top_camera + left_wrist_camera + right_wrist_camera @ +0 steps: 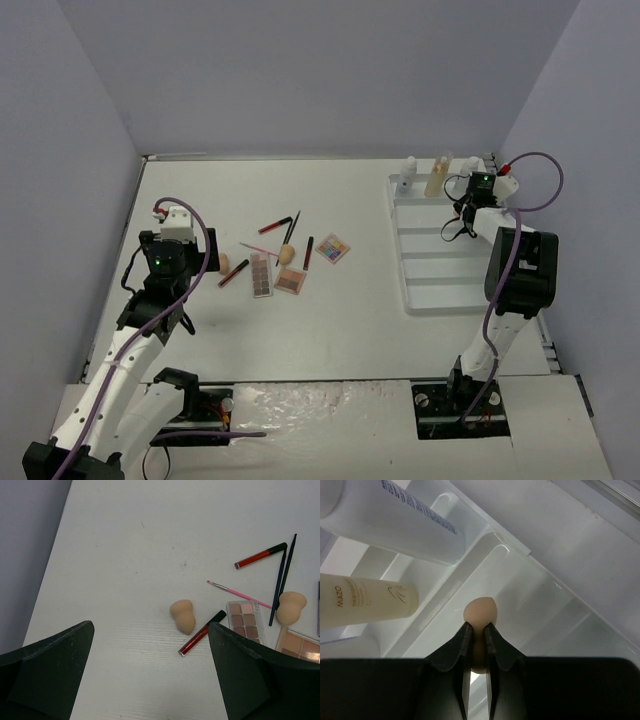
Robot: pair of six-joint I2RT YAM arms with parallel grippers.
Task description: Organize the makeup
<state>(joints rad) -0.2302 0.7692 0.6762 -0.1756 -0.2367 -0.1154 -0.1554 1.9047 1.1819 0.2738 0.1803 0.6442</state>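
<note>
My right gripper [479,630] is shut on a beige egg-shaped sponge [480,612], whose tip sticks out past the fingertips. It hangs over a back compartment of the white tray [545,595], beside a white bottle [405,520] and an amber-liquid bottle [365,602]. In the top view this gripper [470,215] is at the tray's far end. My left gripper [150,680] is open and empty above bare table. Just ahead of it lie another sponge [182,616] and a red lip tube [202,633]. Further right are a palette [244,621], a pink brush [239,594] and one more sponge [290,607].
The loose makeup lies in a cluster at mid-table, including a colourful palette [333,248] and a second red tube [274,225]. The tray [440,300] has several long compartments along the right side. Walls close in the left, back and right.
</note>
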